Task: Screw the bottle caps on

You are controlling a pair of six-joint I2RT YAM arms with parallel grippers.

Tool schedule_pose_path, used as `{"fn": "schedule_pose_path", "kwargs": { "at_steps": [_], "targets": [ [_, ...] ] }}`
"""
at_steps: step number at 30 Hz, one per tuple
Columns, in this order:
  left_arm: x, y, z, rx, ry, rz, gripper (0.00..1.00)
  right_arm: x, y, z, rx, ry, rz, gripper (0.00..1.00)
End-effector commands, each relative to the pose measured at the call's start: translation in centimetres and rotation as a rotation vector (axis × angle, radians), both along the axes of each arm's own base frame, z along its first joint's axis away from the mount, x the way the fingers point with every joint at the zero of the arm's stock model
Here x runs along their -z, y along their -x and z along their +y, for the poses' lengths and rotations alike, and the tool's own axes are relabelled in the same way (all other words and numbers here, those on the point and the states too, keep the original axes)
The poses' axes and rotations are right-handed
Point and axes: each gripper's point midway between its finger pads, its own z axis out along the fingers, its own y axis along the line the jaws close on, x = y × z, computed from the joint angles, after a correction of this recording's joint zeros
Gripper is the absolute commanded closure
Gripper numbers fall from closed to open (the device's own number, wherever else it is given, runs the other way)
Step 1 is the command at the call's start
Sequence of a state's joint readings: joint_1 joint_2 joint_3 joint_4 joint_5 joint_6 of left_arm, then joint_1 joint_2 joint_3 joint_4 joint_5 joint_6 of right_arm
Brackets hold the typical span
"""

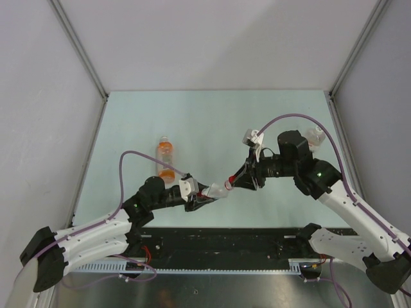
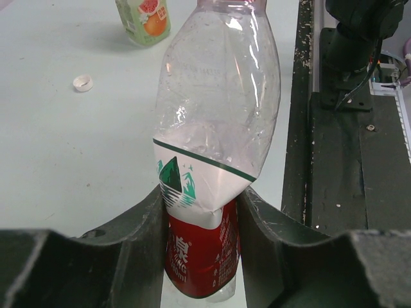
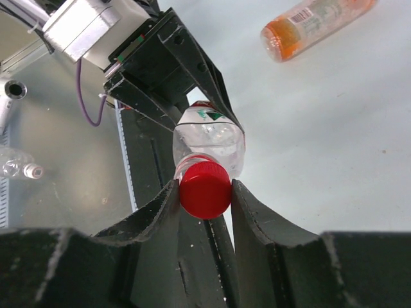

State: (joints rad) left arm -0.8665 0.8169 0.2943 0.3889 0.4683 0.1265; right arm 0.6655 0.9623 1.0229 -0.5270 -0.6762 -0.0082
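My left gripper (image 1: 205, 193) is shut on the lower body of the clear bottle with the red-and-white label (image 1: 216, 190), held off the table and tilted towards the right arm. In the left wrist view the fingers (image 2: 144, 224) squeeze its label (image 2: 202, 250). My right gripper (image 1: 236, 181) is shut on the red cap (image 3: 205, 188), which sits on that bottle's neck (image 3: 209, 138). The bottle with orange liquid (image 1: 166, 160) lies on the table behind the left arm; it also shows in the right wrist view (image 3: 314, 25). One white cap (image 2: 83, 83) lies on the table.
A third bottle with a pale fruit-print label (image 2: 144, 19) lies far off in the left wrist view; in the top view it shows behind the right arm (image 1: 314, 135). A black rail (image 1: 225, 240) runs along the near table edge. Walls enclose the table.
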Motion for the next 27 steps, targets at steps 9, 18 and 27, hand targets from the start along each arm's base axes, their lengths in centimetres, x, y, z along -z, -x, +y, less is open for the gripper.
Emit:
{"fn": "schedule_pose_path", "kwargs": {
  "at_steps": [9, 18, 27],
  "targets": [
    [-4.8, -0.7, -0.2, -0.043, 0.119, -0.044, 1.00, -0.1, 1.8, 1.3, -0.112, -0.027, 0.053, 0.74],
    [-4.5, 0.2, -0.8, 0.024, 0.101, -0.022, 1.00, -0.2, 1.6, 1.7, -0.098, -0.032, 0.042, 0.74],
    [-4.5, -0.1, -1.3, 0.027, 0.082, 0.014, 1.00, 0.3, 1.7, 1.7, -0.096, -0.011, 0.043, 0.73]
  ]
}}
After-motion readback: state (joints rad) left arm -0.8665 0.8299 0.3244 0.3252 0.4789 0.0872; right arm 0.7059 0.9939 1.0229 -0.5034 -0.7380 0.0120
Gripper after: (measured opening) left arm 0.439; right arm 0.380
